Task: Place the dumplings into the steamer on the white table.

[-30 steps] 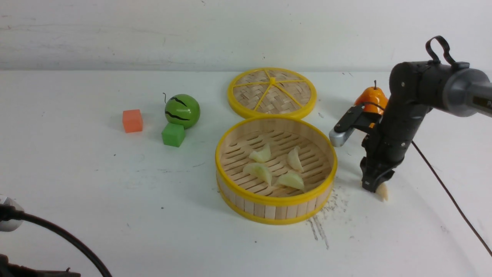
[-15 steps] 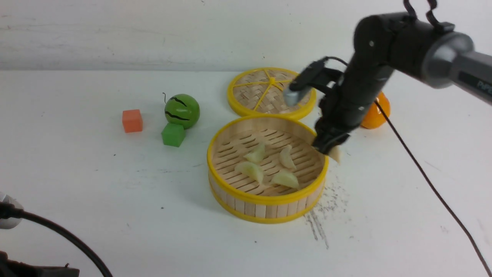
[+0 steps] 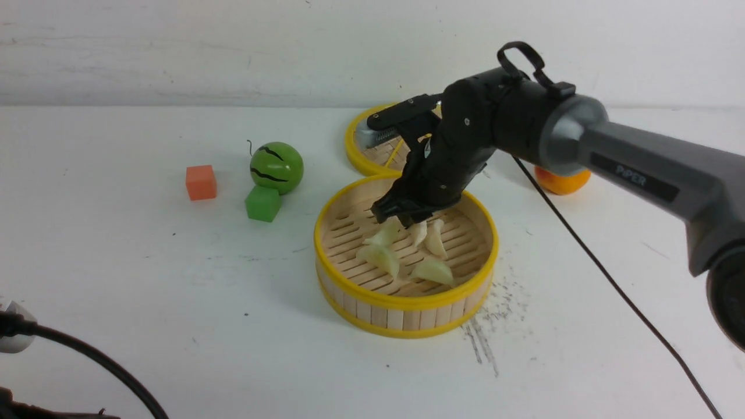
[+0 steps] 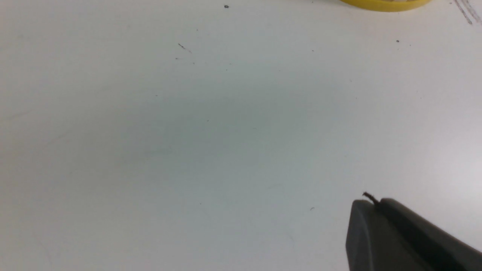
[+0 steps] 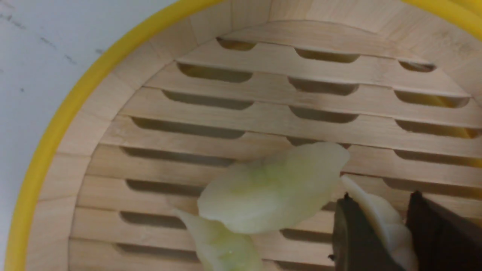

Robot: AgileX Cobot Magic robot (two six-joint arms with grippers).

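Observation:
The steamer (image 3: 401, 299) stands mid-table on the white table (image 3: 174, 291), with several pale dumplings (image 3: 433, 270) on its slatted floor. My right gripper (image 3: 407, 220) hangs over the steamer's inside, shut on a dumpling (image 3: 418, 231) that points down between two lying ones. In the right wrist view the held dumpling (image 5: 384, 222) sits between the dark jaws of the right gripper (image 5: 380, 197), above the slats, beside two greenish dumplings (image 5: 271, 188) and the steamer's rim (image 5: 56, 124). My left gripper (image 4: 371, 205) is shut and empty over bare table; the steamer's yellow rim (image 4: 384, 3) shows at that view's edge.
The woven lid (image 3: 352, 151) lies behind the steamer, partly hidden by the arm. A toy watermelon (image 3: 276, 167), green cube (image 3: 262, 203) and orange cube (image 3: 201, 182) sit to the left. An orange toy fruit (image 3: 561, 180) is at the right. A black cable (image 3: 611, 279) trails across the right side.
My right gripper lifted the dumpling off the table right of the steamer, carried it left over the rim and now holds it inside. The steamer shifted slightly left.

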